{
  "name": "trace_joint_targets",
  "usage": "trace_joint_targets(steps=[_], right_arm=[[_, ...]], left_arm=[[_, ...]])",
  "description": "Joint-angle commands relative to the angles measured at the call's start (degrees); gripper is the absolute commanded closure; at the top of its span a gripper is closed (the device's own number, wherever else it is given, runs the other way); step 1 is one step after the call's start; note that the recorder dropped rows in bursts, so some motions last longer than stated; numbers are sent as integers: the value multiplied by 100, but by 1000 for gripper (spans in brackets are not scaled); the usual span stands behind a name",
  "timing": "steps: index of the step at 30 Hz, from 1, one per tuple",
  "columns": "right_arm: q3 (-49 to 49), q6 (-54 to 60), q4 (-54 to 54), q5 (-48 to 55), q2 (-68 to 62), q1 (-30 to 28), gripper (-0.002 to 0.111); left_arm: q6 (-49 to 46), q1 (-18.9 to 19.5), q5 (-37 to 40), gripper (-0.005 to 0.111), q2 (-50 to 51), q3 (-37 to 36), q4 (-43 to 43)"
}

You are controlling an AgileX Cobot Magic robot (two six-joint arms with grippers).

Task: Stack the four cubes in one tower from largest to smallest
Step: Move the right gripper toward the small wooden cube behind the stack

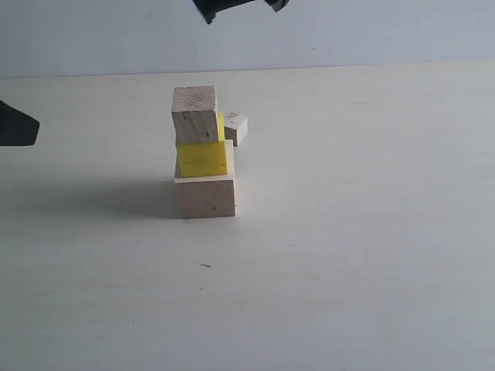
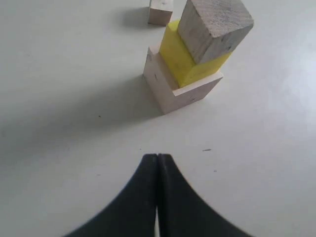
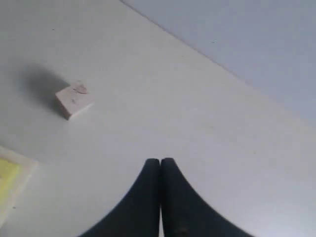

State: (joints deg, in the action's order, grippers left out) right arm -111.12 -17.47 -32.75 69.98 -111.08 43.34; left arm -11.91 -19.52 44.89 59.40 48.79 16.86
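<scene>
A three-cube column stands mid-table: the large pale wooden cube at the bottom, the yellow cube on it, the medium wooden cube on top, shifted slightly left. The tiny wooden cube lies on the table just behind the column. My left gripper is shut and empty, well above the table, apart from the column. My right gripper is shut and empty, well above the table; its dark tip shows at the top edge.
The pale table ends at a far edge where a light blue-grey wall begins. A dark part of the left arm juts in at the left edge. A small dark speck marks the table in front of the column.
</scene>
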Motion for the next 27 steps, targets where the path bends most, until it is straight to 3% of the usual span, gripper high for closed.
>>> trace_joint_targets(steps=[1, 7, 14, 20, 27], right_arm=[[-15, 367, 35, -2, 27, -549, 108], [-15, 1118, 1020, -391, 5, -1566, 108], [-15, 2548, 3340, -760, -493, -2605, 108], [-15, 4165, 4955, -1293, -1174, -2699, 108], [-15, 5652, 5838, -2274, -1908, -2715, 108]], left_arm=[[25, 10, 59, 107, 34, -17, 23], [190, 10, 70, 107, 34, -17, 23], [493, 10, 70, 107, 34, -17, 23], [641, 10, 153, 107, 34, -17, 23], [804, 10, 466, 107, 34, -17, 44]])
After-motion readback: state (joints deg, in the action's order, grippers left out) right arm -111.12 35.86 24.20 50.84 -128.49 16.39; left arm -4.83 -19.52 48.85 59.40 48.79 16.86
